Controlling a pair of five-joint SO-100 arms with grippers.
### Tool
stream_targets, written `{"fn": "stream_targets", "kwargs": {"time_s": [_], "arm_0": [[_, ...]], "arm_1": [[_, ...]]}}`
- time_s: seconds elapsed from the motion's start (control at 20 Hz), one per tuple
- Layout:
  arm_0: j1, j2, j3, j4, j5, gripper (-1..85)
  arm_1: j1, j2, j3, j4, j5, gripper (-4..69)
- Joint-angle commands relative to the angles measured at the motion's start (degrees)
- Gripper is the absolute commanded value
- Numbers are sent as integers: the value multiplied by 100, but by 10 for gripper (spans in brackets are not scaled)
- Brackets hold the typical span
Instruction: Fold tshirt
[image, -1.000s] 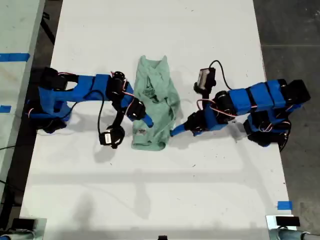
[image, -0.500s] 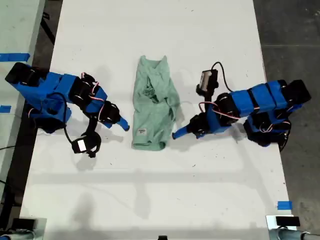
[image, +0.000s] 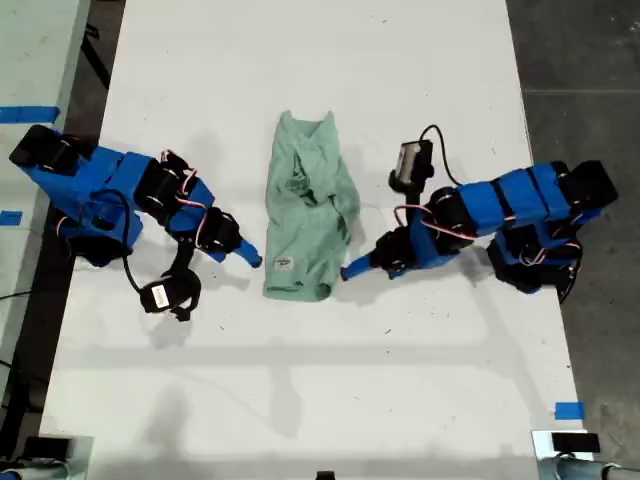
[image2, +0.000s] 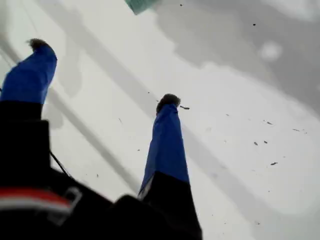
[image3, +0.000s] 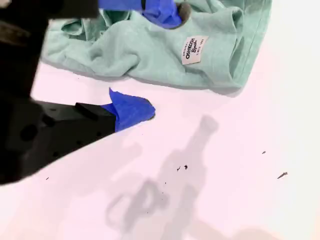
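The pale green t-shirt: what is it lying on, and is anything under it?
The pale mint-green cloth t-shirt lies bunched on the white table. Only tabletop shows around it; anything beneath stays hidden by the folds.

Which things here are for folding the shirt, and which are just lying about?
For the job: pale mint-green cloth tshirt; my first gripper; my second gripper; white table.
Lying about: blue tape strip, exterior view's left edge.

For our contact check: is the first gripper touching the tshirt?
Apart. The first wrist view shows my first gripper open over bare table, with the tshirt corner well beyond it.
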Motion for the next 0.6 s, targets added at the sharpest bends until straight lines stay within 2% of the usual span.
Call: {"fn": "stream_targets", "kwargs": {"time_s": [0.0, 0.15, 0.35, 0.45, 0.55], "arm_0": [[-360, -264, -88, -404, 457, 227], [-765, -1072, -237, -993, 967, 235], [-1063, -1775, -396, -1327, 1151, 234], [-1160, -2030, -396, -1415, 1213, 180], [-1213, -2241, -422, -1564, 1239, 165]], "arm_1": [[325, -387, -677, -308, -413, 362], [615, -1415, -1529, -387, -932, 364], [835, -2250, -2092, -598, -1292, 366], [923, -2479, -2127, -800, -1406, 364], [967, -2733, -2171, -967, -1485, 354]]}}
